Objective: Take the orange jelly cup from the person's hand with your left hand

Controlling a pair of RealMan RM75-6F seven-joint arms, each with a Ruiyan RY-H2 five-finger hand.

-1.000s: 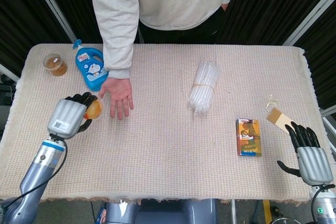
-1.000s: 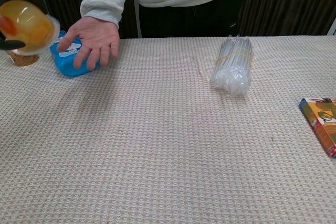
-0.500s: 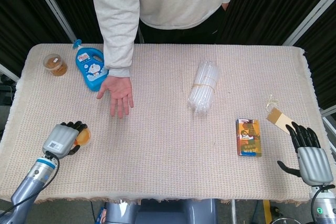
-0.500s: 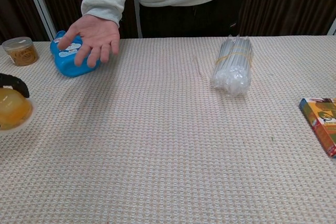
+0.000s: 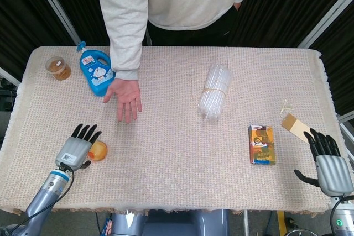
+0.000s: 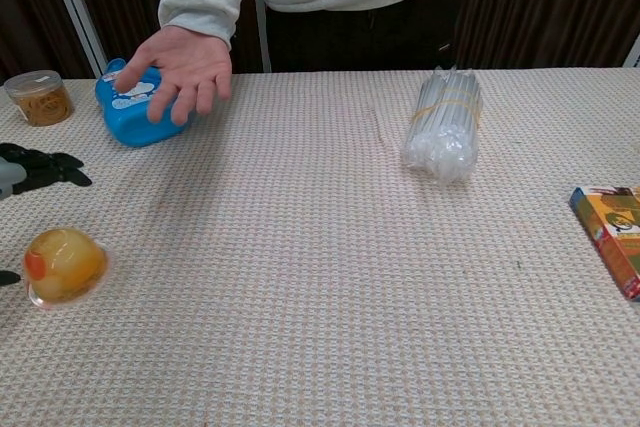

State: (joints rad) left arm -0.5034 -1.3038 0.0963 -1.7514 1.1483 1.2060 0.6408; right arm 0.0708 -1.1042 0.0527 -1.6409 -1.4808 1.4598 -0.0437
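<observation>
The orange jelly cup [image 5: 98,151] sits on the table near the front left, dome up; the chest view shows the jelly cup [image 6: 64,266] standing alone on the cloth. My left hand [image 5: 79,146] lies just left of it with fingers spread and straight, holding nothing; only its fingers and a bit of the grey hand show at the chest view's left edge. The person's hand [image 5: 125,95] hovers empty, palm open, beyond the cup. My right hand [image 5: 328,162] rests open at the front right corner.
A blue bottle [image 5: 95,72] lies and a small jar [image 5: 58,68] stands at the back left. A bundle of clear straws [image 5: 214,90] lies mid-table. A colourful box [image 5: 261,144] and a brown tag [image 5: 295,125] lie at the right.
My left hand carried the jelly cup down and toward the front edge, set it on the table and opened its fingers. The person's hand stayed nearly still. The right hand has not moved.
</observation>
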